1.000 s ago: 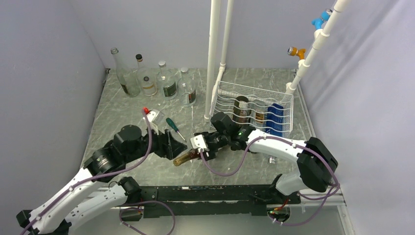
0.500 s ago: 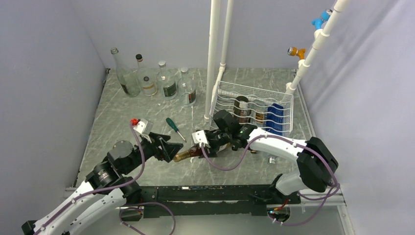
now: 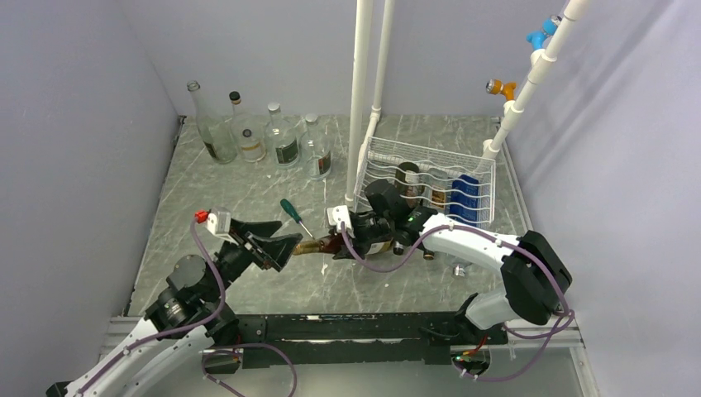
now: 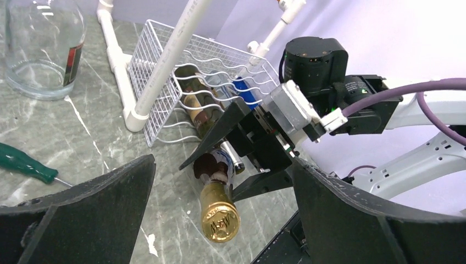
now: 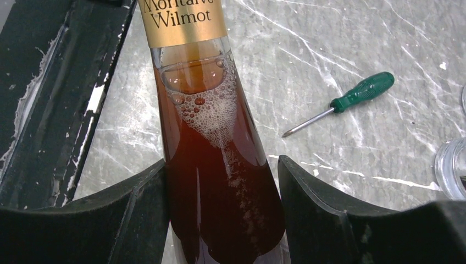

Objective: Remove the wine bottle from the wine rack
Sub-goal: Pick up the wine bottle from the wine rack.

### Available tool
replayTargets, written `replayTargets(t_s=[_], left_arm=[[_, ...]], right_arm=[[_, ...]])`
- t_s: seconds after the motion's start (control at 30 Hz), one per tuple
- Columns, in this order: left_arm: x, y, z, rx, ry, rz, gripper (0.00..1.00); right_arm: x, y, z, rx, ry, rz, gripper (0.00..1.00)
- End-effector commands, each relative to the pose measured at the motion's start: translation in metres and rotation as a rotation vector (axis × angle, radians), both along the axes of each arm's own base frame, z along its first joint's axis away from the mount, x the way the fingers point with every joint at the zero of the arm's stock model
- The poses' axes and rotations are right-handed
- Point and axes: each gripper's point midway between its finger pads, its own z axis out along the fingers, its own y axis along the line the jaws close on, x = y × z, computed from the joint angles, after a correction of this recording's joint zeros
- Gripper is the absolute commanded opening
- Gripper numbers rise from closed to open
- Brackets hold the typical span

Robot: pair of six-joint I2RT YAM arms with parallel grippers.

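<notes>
Spreading wide, the left gripper (image 3: pixel 288 233) backs off the bottle (image 4: pixel 218 212) just ahead of it, leaving the right gripper (image 5: pixel 220 181) alone clamped on its body, seemingly clear of the rack (image 3: pixel 430 165)

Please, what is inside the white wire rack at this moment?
The wine rack holds a dark bottle, a second labelled bottle beside it, and a blue item. The right arm covers its near left corner, so anything there cannot be seen.

Enclosure: pale lilac-grey walls (image 3: pixel 74 107) on three sides; grey marbled surface (image 3: pixel 207 190); white pipe uprights (image 3: pixel 360 91) at rear; even, diffuse light
</notes>
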Motion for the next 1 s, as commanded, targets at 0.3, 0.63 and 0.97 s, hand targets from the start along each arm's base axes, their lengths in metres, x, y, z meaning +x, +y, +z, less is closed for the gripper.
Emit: replayTargets(t_s=[0.3, 0.63, 0.97], left_arm=[[0.013, -0.023, -0.003, -0.063, -0.021, -0.032, 1.00], [0.020, -0.035, -0.012, -0.100, -0.024, -0.043, 0.96], [0.035, -0.057, -0.012, -0.068, -0.048, 0.018, 0.83]], right_arm=[[0.015, 0.020, 0.060, 0.177, 0.073, -0.056, 0.05], [0.019, 0.020, 0.061, 0.200, 0.122, -0.088, 0.04], [0.020, 0.020, 0.063, 0.219, 0.153, -0.100, 0.04]])
